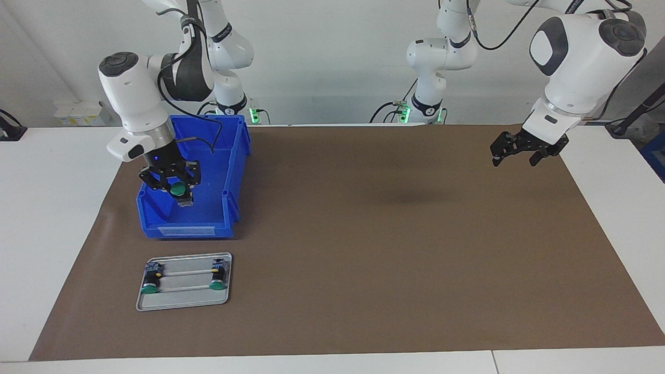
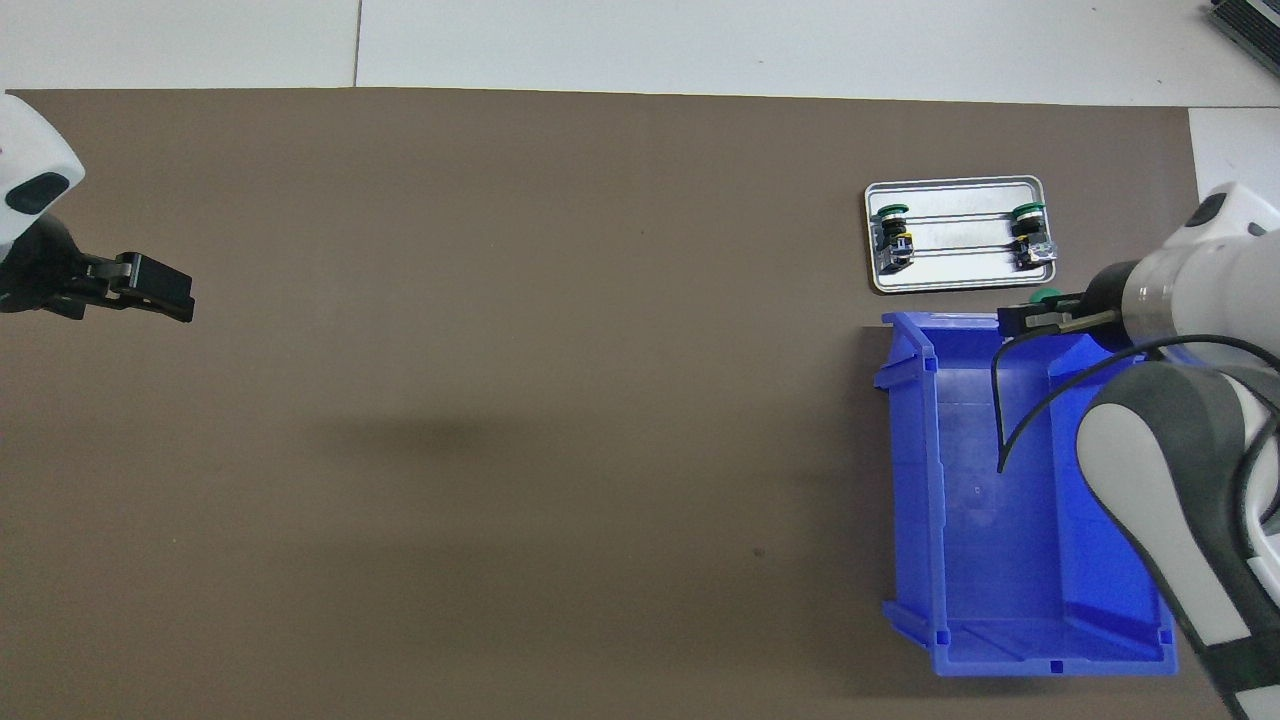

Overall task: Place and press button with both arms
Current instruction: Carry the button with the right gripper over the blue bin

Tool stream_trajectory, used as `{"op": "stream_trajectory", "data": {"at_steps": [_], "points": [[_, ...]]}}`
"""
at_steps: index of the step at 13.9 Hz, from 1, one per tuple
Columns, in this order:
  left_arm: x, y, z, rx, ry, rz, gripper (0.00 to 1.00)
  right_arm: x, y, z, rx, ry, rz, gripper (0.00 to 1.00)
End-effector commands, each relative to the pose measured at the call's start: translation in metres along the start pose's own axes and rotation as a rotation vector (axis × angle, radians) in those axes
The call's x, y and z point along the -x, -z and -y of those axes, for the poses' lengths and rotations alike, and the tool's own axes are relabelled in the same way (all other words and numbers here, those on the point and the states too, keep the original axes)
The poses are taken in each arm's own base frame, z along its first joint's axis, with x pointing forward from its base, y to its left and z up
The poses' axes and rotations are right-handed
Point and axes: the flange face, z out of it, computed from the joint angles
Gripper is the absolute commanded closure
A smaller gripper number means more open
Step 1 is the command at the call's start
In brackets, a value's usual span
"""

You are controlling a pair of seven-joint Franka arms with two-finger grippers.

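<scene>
The right gripper [image 1: 174, 182] is hanging over the blue bin [image 1: 228, 171], above the bin's end farther from the robots; its fingers are clenched on a button [image 1: 180, 191], green cap showing between them, grey base hanging just below; the button is sitting up in the air above the bin floor, not touching it; in the overhead view only a sliver of green cap [image 2: 1046, 295] is peeking out past the gripper [image 2: 1035, 315] at the bin's rim [image 2: 905, 420]; the bin is lying at the right arm's end of the brown mat [image 1: 389, 234].

A metal tray [image 1: 182, 301] is lying on the mat just beside the bin, farther from the robots; two more buttons are lying on their sides in it, one [image 1: 151, 280] at the outer edge and one [image 1: 218, 278] toward the table's middle, green caps pointing away from the robots; they are well apart from each other.

The left gripper [image 1: 519, 150] is waiting up in the air over the left arm's end of the mat, well apart from bin and tray; its fingers are spread, released, gripping nothing; the overhead view is showing it [image 2: 150, 290] at the mat's edge.
</scene>
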Motion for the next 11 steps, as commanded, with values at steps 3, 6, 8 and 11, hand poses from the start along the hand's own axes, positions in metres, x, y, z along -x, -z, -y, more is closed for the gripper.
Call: {"op": "stream_trajectory", "data": {"at_steps": [3, 6, 8, 11], "points": [[0.008, 0.001, 0.002, -0.013, 0.011, -0.014, 0.00, 0.056, -0.051, 0.000, -0.005, -0.024, -0.048, 1.00], [0.008, 0.001, 0.002, -0.013, 0.011, -0.014, 0.00, 0.070, -0.082, -0.002, 0.007, -0.033, -0.070, 1.00], [0.008, 0.001, 0.002, -0.013, 0.011, -0.014, 0.00, 0.071, -0.098, -0.004, 0.012, -0.037, -0.074, 1.00], [0.008, 0.001, 0.002, -0.013, 0.011, -0.014, 0.00, 0.075, -0.111, -0.004, 0.018, -0.040, -0.082, 1.00]]}}
